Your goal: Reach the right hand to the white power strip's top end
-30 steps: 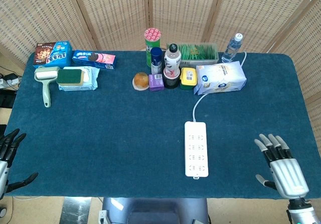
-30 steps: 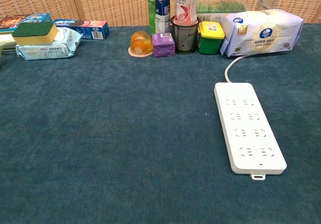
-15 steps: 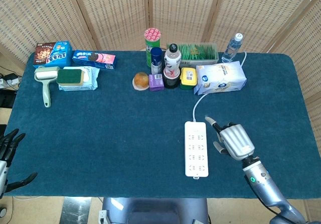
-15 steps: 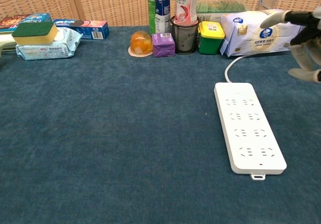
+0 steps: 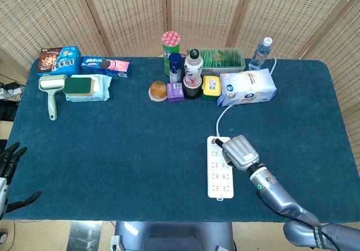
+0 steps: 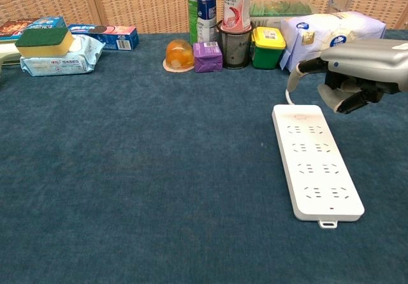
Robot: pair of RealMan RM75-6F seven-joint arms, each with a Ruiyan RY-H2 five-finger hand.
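Observation:
The white power strip (image 5: 219,175) lies lengthwise on the blue table (image 5: 135,144), with its cable (image 5: 224,115) running away from its far end. My right hand (image 5: 238,151) hovers at that top end, fingers bent down toward it and holding nothing. In the chest view the right hand (image 6: 360,67) hangs just above and to the right of the strip (image 6: 315,160), one fingertip reaching over the cable's entry. I cannot tell whether it touches the strip. My left hand (image 5: 9,166) is off the table's near left corner, fingers spread and empty.
A white tissue pack (image 5: 247,86) lies just beyond the strip. A yellow tub (image 5: 211,87), a mesh cup with a bottle (image 5: 193,79), a purple box (image 5: 175,92) and an orange jelly cup (image 5: 158,89) line the back. A lint roller (image 5: 52,90), sponge and wipes sit far left.
My right hand has come from the near right edge leftward and forward until it is over the strip's top end, and its fingers have bent downward. The left hand has barely moved.

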